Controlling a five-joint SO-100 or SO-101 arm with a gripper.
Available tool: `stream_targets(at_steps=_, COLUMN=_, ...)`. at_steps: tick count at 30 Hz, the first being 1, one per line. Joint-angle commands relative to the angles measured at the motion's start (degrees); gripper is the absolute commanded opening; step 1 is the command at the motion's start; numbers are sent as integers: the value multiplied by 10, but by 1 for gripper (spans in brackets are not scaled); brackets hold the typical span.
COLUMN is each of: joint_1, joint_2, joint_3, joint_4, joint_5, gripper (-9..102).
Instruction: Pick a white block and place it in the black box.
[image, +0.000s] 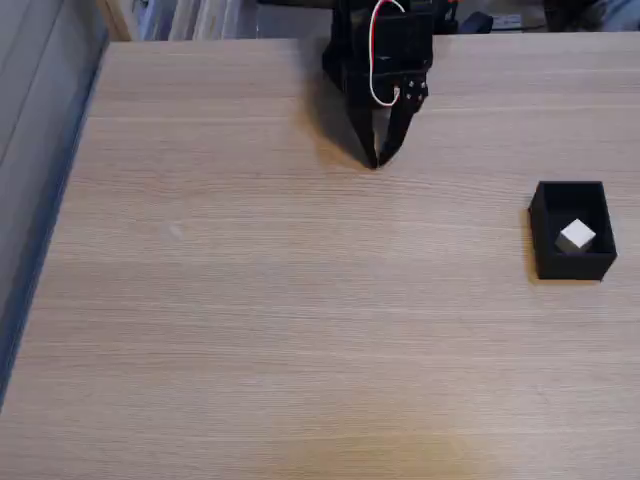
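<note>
In the fixed view the black box (571, 230) sits on the wooden table at the right. The white block (577, 236) lies inside it, on the box floor. My gripper (377, 160) hangs near the table's far edge, left of the box and well apart from it. Its black fingers point down and meet at the tips, so it is shut with nothing in it. Red and white wires run along the arm above the fingers.
The light wooden table (250, 300) spreads wide across the view. Its left edge (60, 190) drops off to a grey floor. Shelves and clutter stand behind the far edge.
</note>
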Motion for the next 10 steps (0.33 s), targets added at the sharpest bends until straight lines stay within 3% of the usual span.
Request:
stream_targets(at_steps=1, joint_1=-2, joint_2=3, joint_3=8, joint_4=4, joint_5=6, gripper=0)
stream_targets(at_steps=10, joint_1=25, joint_2=4, joint_3=8, joint_4=4, joint_5=7, gripper=0)
